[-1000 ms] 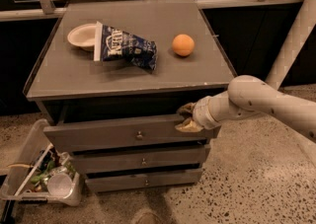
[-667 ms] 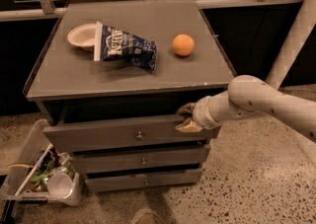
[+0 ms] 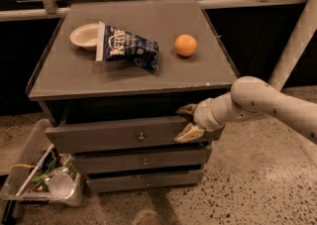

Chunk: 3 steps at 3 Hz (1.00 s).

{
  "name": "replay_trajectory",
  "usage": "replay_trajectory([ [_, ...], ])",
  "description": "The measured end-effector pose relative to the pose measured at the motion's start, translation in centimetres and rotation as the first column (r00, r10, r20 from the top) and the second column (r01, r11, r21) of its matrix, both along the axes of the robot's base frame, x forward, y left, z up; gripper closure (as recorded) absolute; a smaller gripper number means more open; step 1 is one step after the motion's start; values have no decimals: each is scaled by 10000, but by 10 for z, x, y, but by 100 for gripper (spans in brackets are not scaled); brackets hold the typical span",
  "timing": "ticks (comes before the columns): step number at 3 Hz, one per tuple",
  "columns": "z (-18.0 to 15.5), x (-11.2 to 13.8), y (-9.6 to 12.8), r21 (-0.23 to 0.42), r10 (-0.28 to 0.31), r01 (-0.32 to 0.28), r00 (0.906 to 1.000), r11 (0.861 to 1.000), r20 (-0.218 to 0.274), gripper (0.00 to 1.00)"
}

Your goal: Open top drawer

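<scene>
At the front of the camera view, you have the wide grey top drawer (image 3: 114, 135) of the grey bench (image 3: 148, 83) standing a little way out from the carcass, with a dark gap showing above its upper edge. Its small round metal knob (image 3: 141, 136) sits mid-face. The tool (image 3: 187, 121) is at the drawer's 3 o'clock end, well apart from the knob. Its two tan fingers (image 3: 187, 109) are spread wide, one at the top edge of the drawer front and the other lower, in front of the face. You cannot tell from here whether either finger presses on the panel. The white rounded arm (image 3: 267, 102) runs off from the tool toward 3 o'clock.

Below the top drawer, the narrower grey middle drawer (image 3: 114, 162) and the shorter grey bottom drawer (image 3: 119, 183) sit closed, each further back than the one above.

On the bench top, a shallow white bowl (image 3: 81, 35) lies at 10 o'clock. A dark blue crumpled snack bag (image 3: 126, 48) lies just beside it, overlapping its rim. A round orange fruit (image 3: 185, 45) rests at 1 o'clock, apart from the bag.

On the speckled floor (image 3: 247, 184) at 8 o'clock of the bench, a clear plastic bin (image 3: 25, 164) holds mixed rubbish.
</scene>
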<state>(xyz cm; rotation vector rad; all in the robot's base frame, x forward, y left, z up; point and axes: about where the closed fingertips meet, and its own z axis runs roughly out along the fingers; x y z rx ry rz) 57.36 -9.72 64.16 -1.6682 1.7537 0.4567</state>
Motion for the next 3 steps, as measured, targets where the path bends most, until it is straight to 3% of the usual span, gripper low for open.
replay_trajectory([
  [2, 3, -6, -3, 31, 11, -11, 10000, 10000, -45, 83],
  [3, 6, -6, -3, 31, 11, -11, 10000, 10000, -45, 100],
])
